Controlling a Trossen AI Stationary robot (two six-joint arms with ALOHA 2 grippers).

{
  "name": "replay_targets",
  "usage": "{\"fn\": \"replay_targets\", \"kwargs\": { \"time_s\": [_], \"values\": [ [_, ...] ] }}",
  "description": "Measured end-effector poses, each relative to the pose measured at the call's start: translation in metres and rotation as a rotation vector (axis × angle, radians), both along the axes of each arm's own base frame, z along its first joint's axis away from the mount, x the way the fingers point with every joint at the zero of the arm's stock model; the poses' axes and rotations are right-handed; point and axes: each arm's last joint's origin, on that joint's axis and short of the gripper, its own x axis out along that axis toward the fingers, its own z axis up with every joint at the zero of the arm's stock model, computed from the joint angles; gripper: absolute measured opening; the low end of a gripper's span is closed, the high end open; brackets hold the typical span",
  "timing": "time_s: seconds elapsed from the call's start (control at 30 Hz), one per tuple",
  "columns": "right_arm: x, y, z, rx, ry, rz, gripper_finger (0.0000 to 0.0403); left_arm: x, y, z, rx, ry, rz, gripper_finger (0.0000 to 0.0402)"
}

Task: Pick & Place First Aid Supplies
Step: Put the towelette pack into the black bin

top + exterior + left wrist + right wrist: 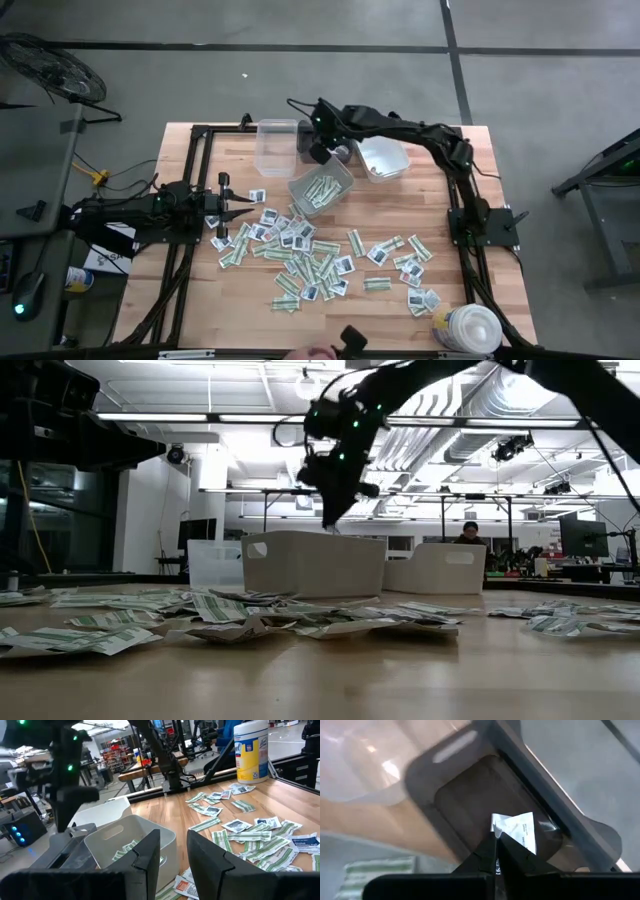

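Many small flat packets, green-and-white strips and white squarish ones point(300, 250), lie loose on the wooden table point(200, 300). More green strips lie in a grey bin point(320, 192). My right gripper point(318, 150) is at the far side over a dark bin point(470, 795), shut on one white printed packet point(517, 832). My left gripper point(235, 210) waits at the table's left side. It points level toward the heap, open, with nothing between its fingers point(145, 855). My right gripper pinches the white packet by its lower edge point(501, 834) between its two fingertips. The fingers slant down from the table's right side. The rest of the packet sticks out past the fingertips, lifted clear above the dark bin's inside.
A clear bin point(278, 143) stands left of the dark one and a white bin point(385, 158) stands right of it. A big white wipes tub point(470, 328) stands at the near right corner. Black frame rails point(190, 180) run along the table's sides. A person point(470, 532) sits far behind.
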Motion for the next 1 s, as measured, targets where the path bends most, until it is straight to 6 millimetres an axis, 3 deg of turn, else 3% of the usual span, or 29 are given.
{"fn": "replay_targets", "kwargs": {
  "time_s": [0.3,0.6,1.0],
  "values": [
    [-0.005,-0.018,-0.024,0.090,0.045,-0.104,0.0010,0.000,0.000,0.000,0.000,0.000,0.000,0.0096],
    [-0.018,-0.022,-0.030,0.140,0.116,-0.175,0.0013,0.000,0.000,0.000,0.000,0.000,0.000,0.0096],
    [-0.020,-0.024,-0.030,0.170,0.102,-0.215,0.0083,0.000,0.000,0.000,0.000,0.000,0.000,0.0096]
  ]
}}
